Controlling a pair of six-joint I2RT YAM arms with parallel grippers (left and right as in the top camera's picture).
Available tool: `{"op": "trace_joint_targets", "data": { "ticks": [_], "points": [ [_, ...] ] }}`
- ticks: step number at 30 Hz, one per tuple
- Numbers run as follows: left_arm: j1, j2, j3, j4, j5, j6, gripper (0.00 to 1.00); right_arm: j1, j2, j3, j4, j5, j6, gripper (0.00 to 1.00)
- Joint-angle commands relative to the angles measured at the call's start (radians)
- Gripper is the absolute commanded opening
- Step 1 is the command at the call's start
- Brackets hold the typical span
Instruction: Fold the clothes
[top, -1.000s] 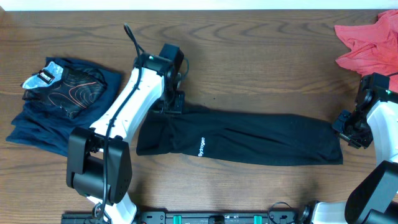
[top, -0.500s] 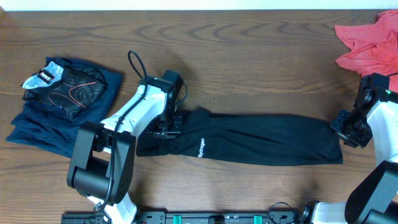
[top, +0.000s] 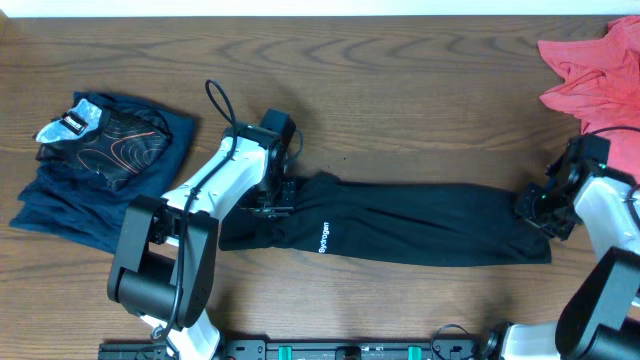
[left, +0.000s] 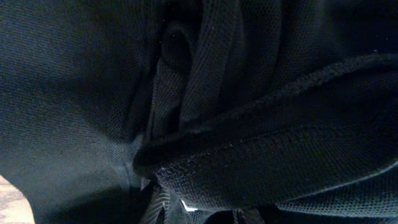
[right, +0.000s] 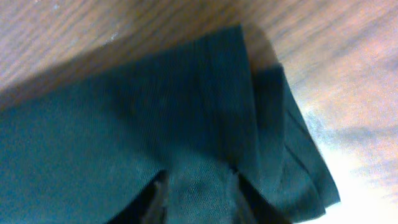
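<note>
T-shirt (top: 420, 225) lies stretched between left pincer (top: 275, 200) and right pincer (top: 535, 208).

I have the black T-shirt (top: 420, 232) folded into a long narrow band, lying flat from left to right across the near centre; small white lettering sits toward its bunched left end.

Off-task items, table periphery.
Left: navy-blue garment (top: 60, 205), crumpled, with a black garment with red contour lines (top: 125, 150) and grey patch (top: 68, 123) on top. Far right corner: red garment (top: 590, 65), bunched. Wooden table (top: 400, 90).
</note>
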Motion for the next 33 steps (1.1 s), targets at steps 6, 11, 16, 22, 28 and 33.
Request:
{"op": "trace_joint_targets", "data": {
  "ticks": [6, 11, 16, 22, 28, 33],
  "points": [
    [-0.004, 0.002, -0.087, 0.018, -0.005, -0.009, 0.35, -0.006, 0.093, -0.056, 0.256, 0.091, -0.042, 0.41],
    [-0.004, 0.002, -0.134, 0.056, -0.056, -0.009, 0.35, -0.006, 0.126, -0.055, 0.326, 0.083, -0.042, 0.42],
    [-0.004, 0.002, -0.134, 0.128, -0.135, -0.009, 0.45, -0.006, 0.124, -0.038, 0.310, 0.083, -0.042, 0.47],
    [-0.001, -0.007, -0.108, 0.130, -0.143, -0.009, 0.48, -0.007, 0.091, 0.050, 0.119, 0.142, -0.050, 0.57],
    [0.023, -0.099, -0.060, 0.113, -0.143, -0.009, 0.53, -0.038, 0.017, 0.113, -0.042, 0.189, -0.023, 0.66],
    [0.025, -0.160, -0.060, 0.113, -0.143, -0.009, 0.81, -0.046, 0.013, 0.098, -0.081, 0.187, -0.028, 0.73]
  ]
}}
